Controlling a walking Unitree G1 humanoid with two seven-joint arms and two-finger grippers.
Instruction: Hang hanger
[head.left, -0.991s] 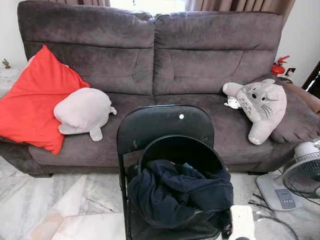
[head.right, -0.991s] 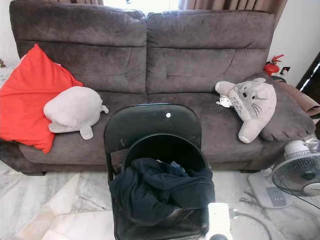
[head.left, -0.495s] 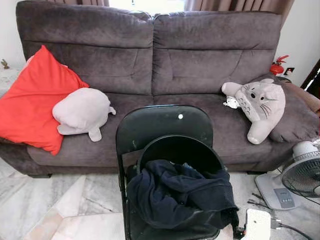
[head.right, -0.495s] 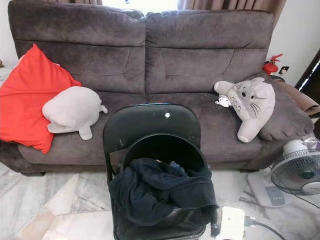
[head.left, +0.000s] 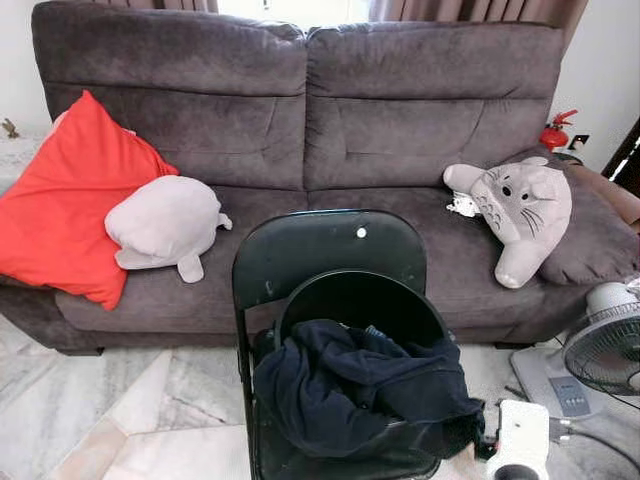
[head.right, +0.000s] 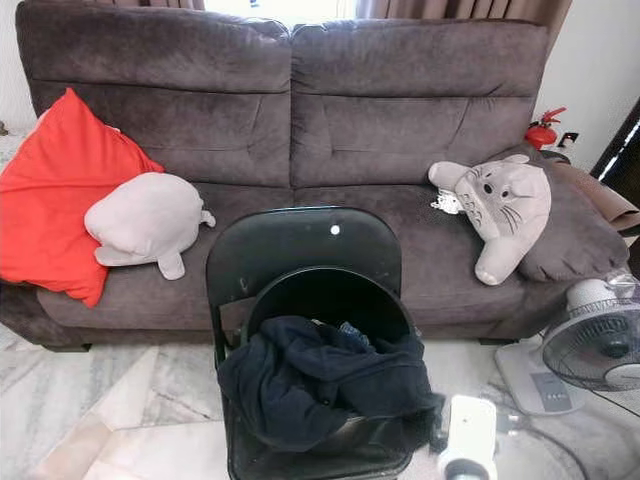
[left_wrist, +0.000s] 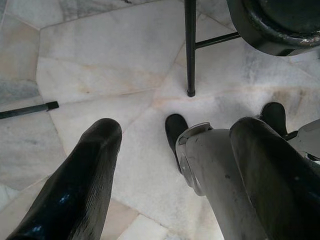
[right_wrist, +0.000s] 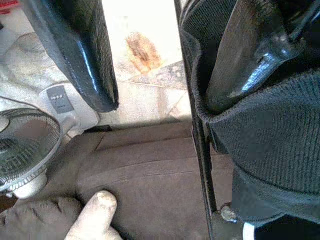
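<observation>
Dark clothes (head.left: 360, 395) are sitting in a basket (head.left: 360, 300); the right end effector (right_wrist: 165, 65), fingers apart, is reaching there, needing to find a hanger; the left end effector (left_wrist: 170, 170) is hanging released

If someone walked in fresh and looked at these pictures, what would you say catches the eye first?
The bright red cushion at the left end of the grey sofa stands out first, with a pale plush toy leaning against it and a grey cat-like plush at the right end. In front stands a black folding chair holding a black basket with dark clothing spilling over its rim.
</observation>
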